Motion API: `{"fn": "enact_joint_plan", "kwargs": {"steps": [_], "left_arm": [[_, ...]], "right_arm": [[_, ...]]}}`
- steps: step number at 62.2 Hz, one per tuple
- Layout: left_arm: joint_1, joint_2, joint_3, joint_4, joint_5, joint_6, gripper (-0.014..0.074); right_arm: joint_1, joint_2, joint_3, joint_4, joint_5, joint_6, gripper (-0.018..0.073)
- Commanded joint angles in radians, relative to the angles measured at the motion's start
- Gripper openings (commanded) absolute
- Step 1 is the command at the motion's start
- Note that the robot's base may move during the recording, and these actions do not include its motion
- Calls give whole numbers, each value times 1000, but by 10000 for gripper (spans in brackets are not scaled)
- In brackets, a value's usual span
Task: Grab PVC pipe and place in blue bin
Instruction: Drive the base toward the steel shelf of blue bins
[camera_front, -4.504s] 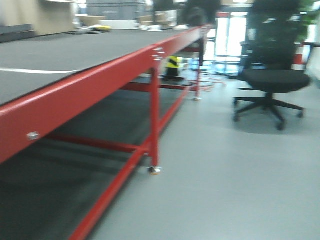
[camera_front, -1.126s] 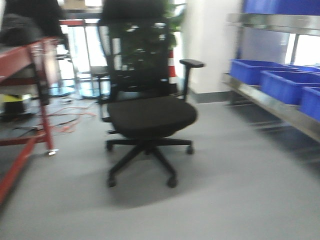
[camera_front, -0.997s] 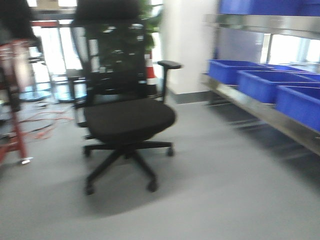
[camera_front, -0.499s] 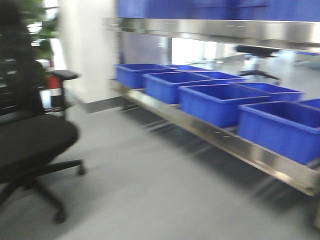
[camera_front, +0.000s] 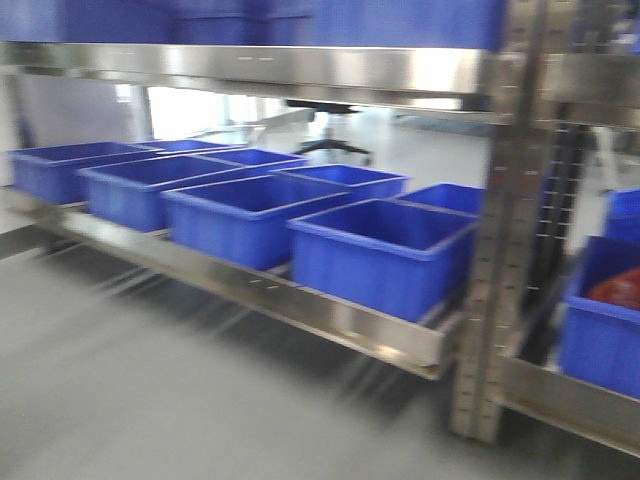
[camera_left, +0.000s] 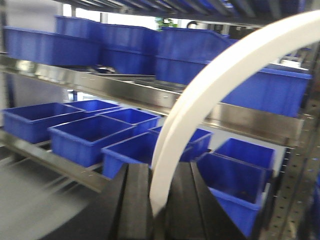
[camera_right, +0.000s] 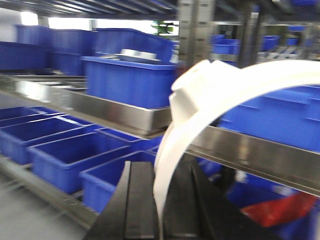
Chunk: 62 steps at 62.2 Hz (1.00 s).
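Observation:
A white, curved PVC pipe (camera_left: 197, 95) rises from between the black fingers of my left gripper (camera_left: 159, 167), which is shut on it, and arcs up to the right. In the right wrist view a white curved pipe (camera_right: 180, 125) with a thicker fitting end (camera_right: 200, 85) is clamped in my right gripper (camera_right: 161, 172). I cannot tell whether both hold the same piece. A row of open blue bins (camera_front: 380, 250) stands on the low steel shelf (camera_front: 300, 300) straight ahead. Neither gripper shows in the front view.
A steel upright post (camera_front: 510, 250) stands right of the bin row. Beyond it, another blue bin (camera_front: 600, 340) holds something red (camera_front: 615, 285). More blue bins (camera_left: 75, 45) fill the upper shelves. Grey floor (camera_front: 150, 400) lies before the rack.
The front view has swung right, from the red table past the black office chair to the steel rack. The blue bins now fill the view and are nearer.

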Motion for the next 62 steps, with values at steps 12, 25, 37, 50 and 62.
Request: {"fn": "enact_joint_plan", "kwargs": {"steps": [12, 25, 37, 50, 62], "left_arm": [[2, -4, -8, 1, -31, -5, -111], [2, -4, -8, 1, -31, -5, -111], [2, -4, -8, 1, -31, -5, -111], [2, -4, -8, 1, -31, -5, -111], [2, -4, -8, 1, -31, -5, -111]], "right_arm": [[-7, -2, -1, -13, -18, 0, -168], [-7, -2, -1, -13, -18, 0, -168], [-7, -2, -1, -13, -18, 0, -168], [-7, -2, -1, -13, -18, 0, -168], [-7, -2, -1, -13, -18, 0, -168]]}}
